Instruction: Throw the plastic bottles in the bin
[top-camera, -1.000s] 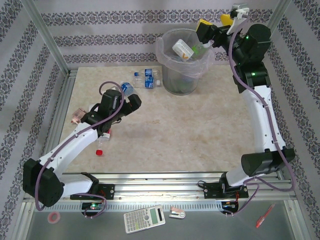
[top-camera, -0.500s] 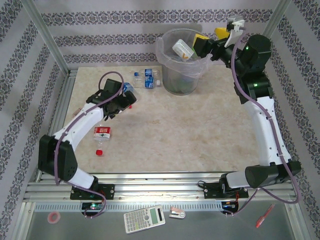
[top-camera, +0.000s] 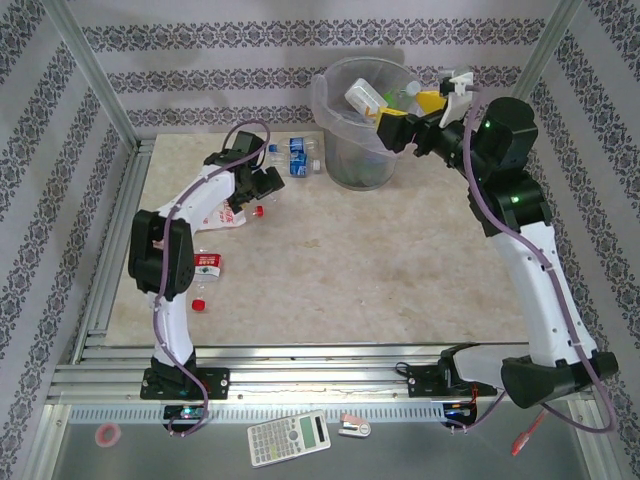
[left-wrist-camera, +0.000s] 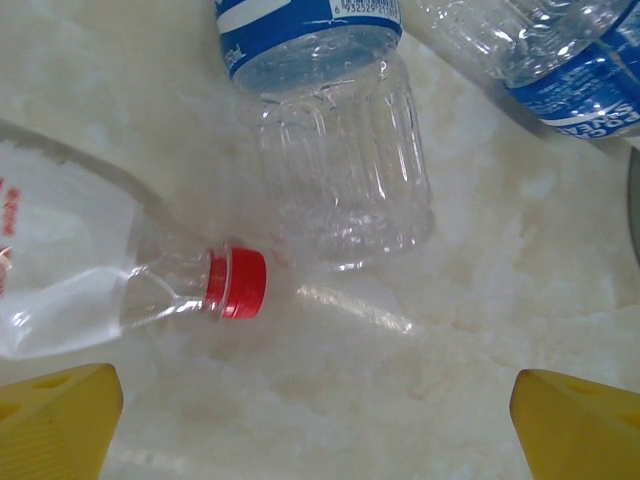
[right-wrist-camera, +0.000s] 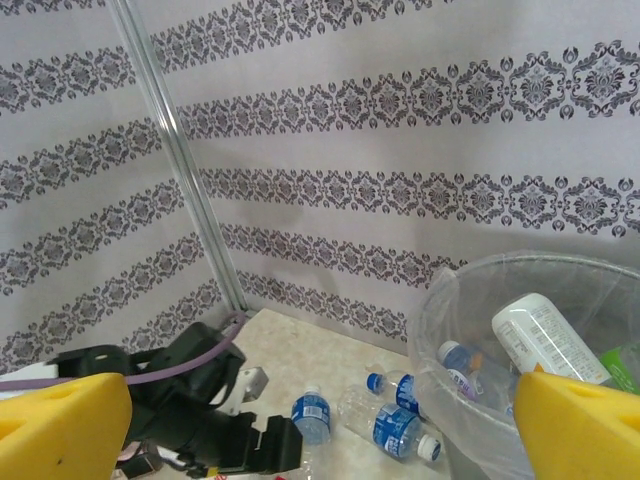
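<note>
My left end effector (left-wrist-camera: 318, 420) gapes empty above the counter (left-wrist-camera: 470, 330) — a red-capped bottle (left-wrist-camera: 90, 275) and a blue-labelled bottle (left-wrist-camera: 330, 150) lie just beyond its tips. My right end effector (right-wrist-camera: 320, 425), also spread wide, hovers right of the bin (right-wrist-camera: 440, 300) at the far edge — a white-labelled bottle (right-wrist-camera: 545, 335) inside.

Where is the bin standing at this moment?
In the top view the bin stands at the far edge of the table, about midway along it, with blue-label bottles lying just to its left and the right gripper at its right rim.
</note>
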